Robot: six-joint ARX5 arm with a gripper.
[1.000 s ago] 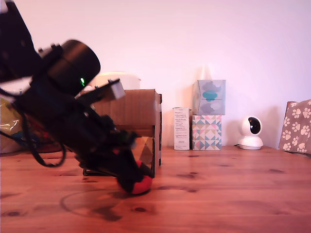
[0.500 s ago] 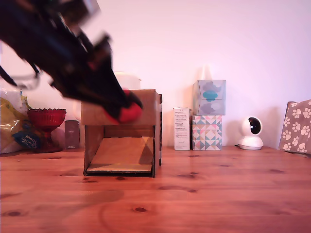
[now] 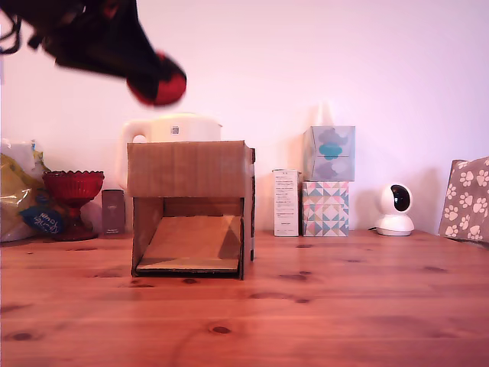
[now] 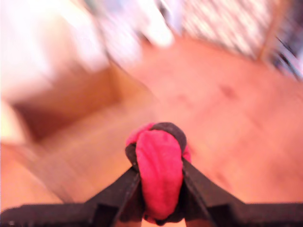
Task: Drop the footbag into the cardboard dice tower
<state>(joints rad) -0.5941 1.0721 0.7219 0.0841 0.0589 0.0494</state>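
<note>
The red and black footbag hangs high in the air at the exterior view's upper left, above the cardboard dice tower. My gripper is shut on it. In the blurred wrist view the footbag is squeezed between the two black fingers of the gripper. The tower is a brown box standing on the wooden table, its front opening showing a sloped ramp inside.
Behind the tower stands a white kettle. A red goblet and a yellow bag sit at the exterior view's left. Stacked tissue boxes, a white carton, a small camera and a paw-print box line the right.
The arm has swung up from the table in front of the tower to high above it, carrying the footbag upward and toward the exterior view's left.
</note>
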